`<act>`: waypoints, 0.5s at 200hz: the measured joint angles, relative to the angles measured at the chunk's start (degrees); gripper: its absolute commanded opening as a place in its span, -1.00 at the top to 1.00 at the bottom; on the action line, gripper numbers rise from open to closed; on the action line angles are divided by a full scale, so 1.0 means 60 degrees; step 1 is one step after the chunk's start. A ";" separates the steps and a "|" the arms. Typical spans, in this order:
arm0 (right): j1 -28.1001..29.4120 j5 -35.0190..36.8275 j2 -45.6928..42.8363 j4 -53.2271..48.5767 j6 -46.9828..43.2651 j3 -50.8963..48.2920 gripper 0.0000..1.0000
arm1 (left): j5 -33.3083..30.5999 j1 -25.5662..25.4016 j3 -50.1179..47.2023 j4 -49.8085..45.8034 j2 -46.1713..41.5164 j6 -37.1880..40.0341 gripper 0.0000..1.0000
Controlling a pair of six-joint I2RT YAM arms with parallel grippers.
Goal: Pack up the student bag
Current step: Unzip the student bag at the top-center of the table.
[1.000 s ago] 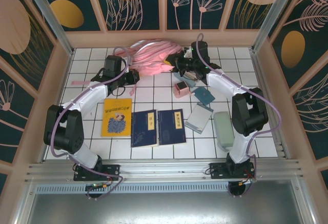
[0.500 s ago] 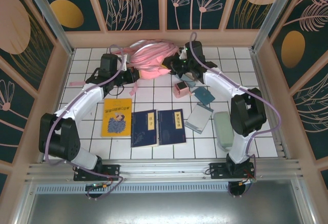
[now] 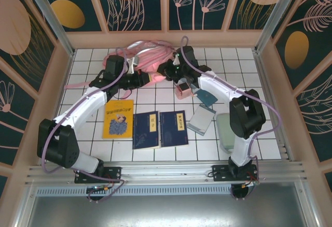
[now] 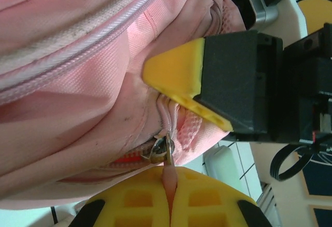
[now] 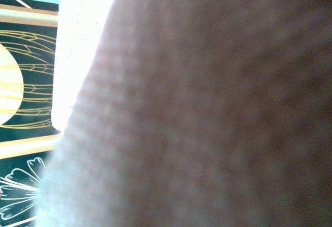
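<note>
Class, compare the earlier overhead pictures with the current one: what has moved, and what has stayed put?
The left gripper moved right and the right gripper moved left, closing in on each other at the student bag, which spread leftward. The left gripper pinches its zipper pull. The books and pink box stayed put.

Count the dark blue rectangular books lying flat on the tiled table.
2. The dark blue books lie side by side on the white tiled table, near-middle: one beside the yellow book, the other to its right. More may hide under the arms.
</note>
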 measured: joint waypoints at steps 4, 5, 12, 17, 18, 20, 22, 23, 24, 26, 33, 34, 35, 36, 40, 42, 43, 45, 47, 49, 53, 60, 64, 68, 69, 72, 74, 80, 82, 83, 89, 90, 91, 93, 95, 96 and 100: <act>0.0029 0.0036 0.0000 0.0007 -0.0004 0.0000 1.00 | 0.0011 0.0000 0.0000 0.0000 0.0000 -0.0175 1.00; 0.0036 0.0047 0.0000 0.0007 -0.0004 0.0000 1.00 | 0.0015 0.0000 0.0000 0.0000 -0.0004 -0.0193 1.00; 0.0080 0.0109 0.0000 0.0015 -0.0007 -0.0004 1.00 | 0.0025 0.0000 0.0000 0.0000 -0.0007 -0.0426 1.00; 0.0113 0.0160 0.0000 0.0040 -0.0004 -0.0018 1.00 | 0.0029 0.0000 0.0000 0.0000 -0.0007 -0.0601 1.00; 0.0117 0.0168 0.0000 0.0047 -0.0004 -0.0022 1.00 | 0.0033 0.0000 0.0000 0.0000 -0.0007 -0.0634 1.00; 0.0124 0.0186 0.0000 0.0069 -0.0004 -0.0036 1.00 | 0.0036 0.0000 0.0000 0.0000 -0.0007 -0.0688 1.00; 0.0138 0.0197 0.0000 0.0084 -0.0004 -0.0047 1.00 | 0.0044 0.0000 0.0000 0.0000 -0.0007 -0.0725 1.00; 0.0142 0.0200 0.0000 0.0087 -0.0004 -0.0051 1.00 | 0.0058 0.0000 0.0000 0.0004 -0.0007 -0.0790 1.00; 0.0153 0.0211 0.0000 0.0106 -0.0004 -0.0058 1.00 | 0.0062 0.0000 0.0000 0.0004 -0.0007 -0.0827 1.00; 0.0164 0.0229 0.0000 0.0131 -0.0004 -0.0073 1.00 | 0.0069 0.0000 0.0000 0.0000 -0.0007 -0.0903 1.00; 0.0208 0.0277 0.0000 0.0189 0.0000 -0.0109 1.00 | 0.0106 0.0000 0.0000 0.0004 0.0000 -0.1166 1.00; 0.0219 0.0288 0.0000 0.0208 0.0000 -0.0120 1.00 | 0.0106 0.0000 0.0000 0.0004 0.0000 -0.1184 1.00; 0.0222 0.0295 0.0000 0.0219 0.0000 -0.0124 1.00 | 0.0106 0.0000 0.0000 0.0004 0.0004 -0.1202 1.00; 0.0237 0.0310 0.0000 0.0229 0.0000 -0.0135 1.00 | 0.0117 0.0000 0.0000 0.0004 0.0007 -0.1264 1.00; 0.0266 0.0353 0.0000 0.0255 0.0000 -0.0153 1.00 | 0.0135 0.0000 0.0000 0.0004 0.0015 -0.1421 1.00; 0.0277 0.0368 0.0000 0.0266 0.0000 -0.0160 1.00 | 0.0138 0.0000 0.0000 0.0007 0.0025 -0.1475 0.98; 0.0291 0.0390 0.0000 0.0280 0.0000 -0.0175 1.00 | 0.0142 0.0000 0.0000 0.0011 0.0029 -0.1515 0.97; 0.0306 0.0408 0.0000 0.0306 0.0000 -0.0189 1.00 | 0.0160 0.0000 0.0000 0.0011 0.0036 -0.1621 0.94; 0.0317 0.0426 0.0000 0.0313 0.0000 -0.0197 1.00 | 0.0168 0.0000 0.0000 0.0015 0.0044 -0.1665 0.88; 0.0331 0.0459 0.0000 0.0317 0.0000 -0.0208 1.00 | 0.0171 0.0000 0.0000 0.0022 0.0051 -0.1727 0.81; 0.0364 0.0510 0.0000 0.0350 0.0000 -0.0237 1.00 | 0.0182 0.0000 0.0000 0.0025 0.0073 -0.1880 0.61; 0.0404 0.0572 0.0000 0.0408 0.0007 -0.0284 1.00 | 0.0219 0.0000 0.0000 0.0044 0.0098 -0.2044 0.38; 0.0430 0.0597 0.0000 0.0459 0.0004 -0.0328 1.00 | 0.0328 0.0000 0.0000 0.0095 0.0109 -0.2127 0.30; 0.0470 0.0634 0.0000 0.0525 0.0004 -0.0379 1.00 | 0.0455 -0.0025 0.0000 0.0171 0.0113 -0.2255 0.22; 0.0477 0.0637 0.0004 0.0532 0.0004 -0.0390 1.00 | 0.0477 -0.0033 0.0004 0.0204 0.0113 -0.2229 0.20; 0.0514 0.0681 0.0007 0.0579 0.0000 -0.0430 1.00 | 0.0517 -0.0062 0.0018 0.0255 0.0113 -0.2255 0.13; 0.0543 0.0703 0.0015 0.0608 0.0004 -0.0466 1.00 | 0.0568 -0.0095 0.0033 0.0310 0.0109 -0.2353 0.09; 0.0616 0.0761 0.0015 0.0696 0.0004 -0.0576 1.00 | 0.0663 -0.0171 0.0098 0.0412 0.0091 -0.2397 -0.05; 0.0645 0.0780 0.0015 0.0718 0.0007 -0.0619 1.00 | 0.0688 -0.0197 0.0131 0.0423 0.0080 -0.2371 -0.09; 0.0656 0.0794 0.0015 0.0739 0.0011 -0.0648 1.00 | 0.0699 -0.0215 0.0153 0.0437 0.0073 -0.2306 -0.11; 0.0710 0.0823 0.0015 0.0790 0.0025 -0.0761 1.00 | 0.0747 -0.0262 0.0229 0.0477 0.0025 -0.2361 -0.22; 0.0721 0.0827 0.0015 0.0809 0.0029 -0.0787 1.00 | 0.0750 -0.0270 0.0237 0.0481 0.0015 -0.2328 -0.23; 0.0725 0.0827 0.0015 0.0812 0.0029 -0.0801 1.00 | 0.0747 -0.0288 0.0251 0.0488 -0.0004 -0.2328 -0.24; 0.0743 0.0827 0.0015 0.0831 0.0033 -0.0841 1.00 | 0.0743 -0.0306 0.0270 0.0499 -0.0029 -0.2397 -0.26; 0.0754 0.0831 0.0015 0.0838 0.0033 -0.0882 1.00 | 0.0750 -0.0313 0.0288 0.0492 -0.0051 -0.2386 -0.28; 0.0758 0.0831 0.0015 0.0838 0.0033 -0.0892 1.00 | 0.0761 -0.0321 0.0306 0.0488 -0.0080 -0.2320 -0.29; 0.0769 0.0827 0.0015 0.0860 0.0033 -0.0965 1.00 | 0.0758 -0.0346 0.0335 0.0470 -0.0149 -0.2346 -0.31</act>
